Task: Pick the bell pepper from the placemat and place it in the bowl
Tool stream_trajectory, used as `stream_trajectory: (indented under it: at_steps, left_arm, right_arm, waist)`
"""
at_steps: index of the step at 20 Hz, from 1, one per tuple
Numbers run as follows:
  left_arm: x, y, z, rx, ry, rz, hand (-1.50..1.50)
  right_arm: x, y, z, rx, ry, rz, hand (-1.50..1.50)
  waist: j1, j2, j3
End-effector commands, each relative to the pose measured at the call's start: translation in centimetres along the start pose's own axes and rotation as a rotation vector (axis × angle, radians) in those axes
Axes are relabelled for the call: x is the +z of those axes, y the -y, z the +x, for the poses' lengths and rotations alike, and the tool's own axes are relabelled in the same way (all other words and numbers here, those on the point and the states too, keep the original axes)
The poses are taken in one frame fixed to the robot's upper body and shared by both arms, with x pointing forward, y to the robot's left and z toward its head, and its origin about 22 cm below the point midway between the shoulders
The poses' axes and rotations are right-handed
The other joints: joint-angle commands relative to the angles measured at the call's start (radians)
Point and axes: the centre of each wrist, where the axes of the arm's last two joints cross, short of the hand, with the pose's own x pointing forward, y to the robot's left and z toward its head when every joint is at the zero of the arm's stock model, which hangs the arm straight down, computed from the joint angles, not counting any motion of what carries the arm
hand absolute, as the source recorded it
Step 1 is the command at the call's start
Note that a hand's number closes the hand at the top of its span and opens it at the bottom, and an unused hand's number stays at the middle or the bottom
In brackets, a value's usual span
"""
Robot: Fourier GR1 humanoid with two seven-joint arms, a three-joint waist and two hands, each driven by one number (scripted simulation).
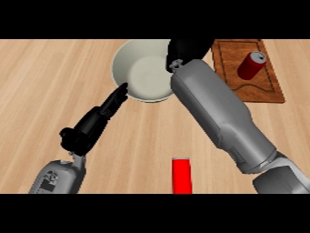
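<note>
A cream bowl point(136, 68) stands at the top middle of the counter. My right hand point(186, 49) hangs over the bowl's right rim, at the end of the grey forearm point(217, 113) that crosses the view; it shows only as a dark shape. No bell pepper shows anywhere; whether the right hand hides it I cannot tell. My left hand point(103, 113) stretches up from the lower left with straight fingers, whose tips reach the bowl's lower left rim. The brown placemat point(264, 88) lies to the right of the bowl.
A red can point(252, 63) with a silver top stands on the placemat. A red upright block point(181, 175) stands near the lower edge, between my two forearms. Bare wooden counter spreads to the left of the bowl.
</note>
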Motion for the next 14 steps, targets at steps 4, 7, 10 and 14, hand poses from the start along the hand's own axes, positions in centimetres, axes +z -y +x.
stream_trajectory:
  at_steps: [4, 7, 10, 14]
  left_arm:
    - [0.4, 0.0, -1.0, 0.023, -0.019, 0.001, 0.00]
    - [0.4, 0.2, -0.2, 0.023, -0.014, -0.002, 0.00]
    - [0.7, 0.4, -0.4, 0.022, -0.002, 0.029, 0.00]
    - [1.8, -0.1, -1.3, 0.004, -0.026, 0.047, 0.00]
  right_arm:
    - [-1.0, -1.9, -1.1, -0.239, -0.178, 0.168, -1.50]
    - [-0.6, -1.5, -0.6, -0.322, -0.104, 0.091, -1.50]
    - [-0.5, -2.1, -0.7, -0.358, -0.107, 0.014, -1.50]
    - [-1.1, 1.0, 0.7, -0.509, -0.135, -0.098, -1.50]
  waist:
    - [-0.006, 0.002, 0.001]
    - [-0.015, -0.004, 0.001]
    - [-0.026, -0.006, 0.000]
    - [-0.061, -0.016, 0.000]
